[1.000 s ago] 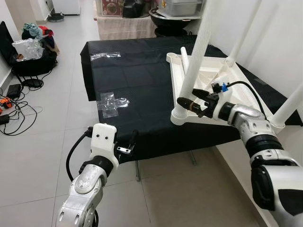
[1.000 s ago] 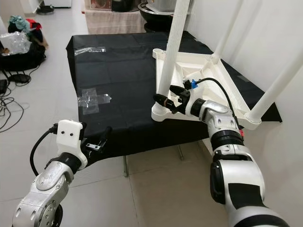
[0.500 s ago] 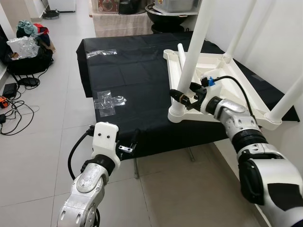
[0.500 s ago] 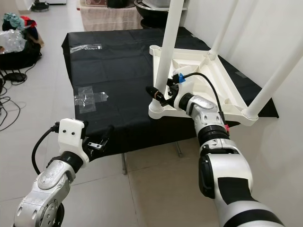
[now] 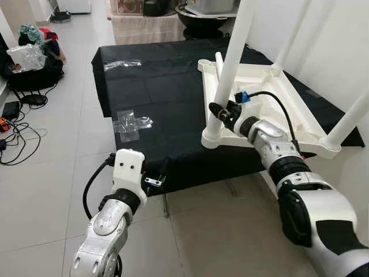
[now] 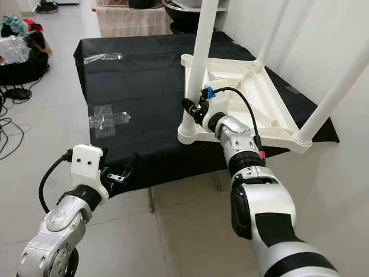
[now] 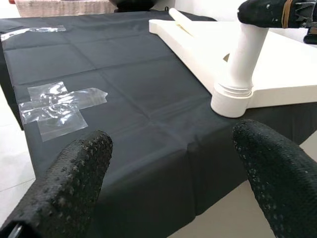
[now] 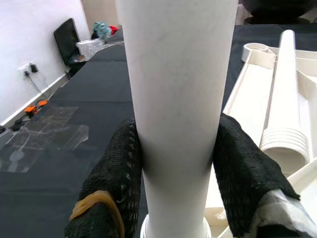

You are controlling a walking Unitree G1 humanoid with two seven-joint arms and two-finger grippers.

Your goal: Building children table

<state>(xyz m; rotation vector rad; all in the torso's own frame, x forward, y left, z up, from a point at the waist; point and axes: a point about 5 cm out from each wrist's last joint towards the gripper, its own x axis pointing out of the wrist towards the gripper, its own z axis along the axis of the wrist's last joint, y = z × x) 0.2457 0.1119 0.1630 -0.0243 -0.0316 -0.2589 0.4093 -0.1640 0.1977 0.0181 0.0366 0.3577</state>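
Nearest to you, your left gripper (image 5: 163,171) hangs just off the near edge of the black table cloth (image 5: 167,109), and its two black fingers (image 7: 74,173) are spread wide apart with nothing between them. A little farther and to the right, your right gripper (image 5: 219,111) is closed around the near white leg (image 5: 232,57) of the children table (image 5: 271,109); in the right wrist view you can see both black pads (image 8: 121,168) pressed against the sides of the leg, low down, just above where it goes into its round socket (image 5: 211,138). The children table lies upside down on the right part of the cloth, with its legs pointing up. One loose leg (image 8: 287,99) lies flat inside the upturned top. To the left on the cloth there is a patch of clear tape (image 5: 131,124), and another strip of tape (image 5: 122,64) sits near the far edge. The floor is pale tile (image 5: 46,167). Far off on the left you can see a black bag with clothes (image 5: 34,63) and some cables (image 5: 14,135), and a white wall (image 5: 340,46) stands on the right.
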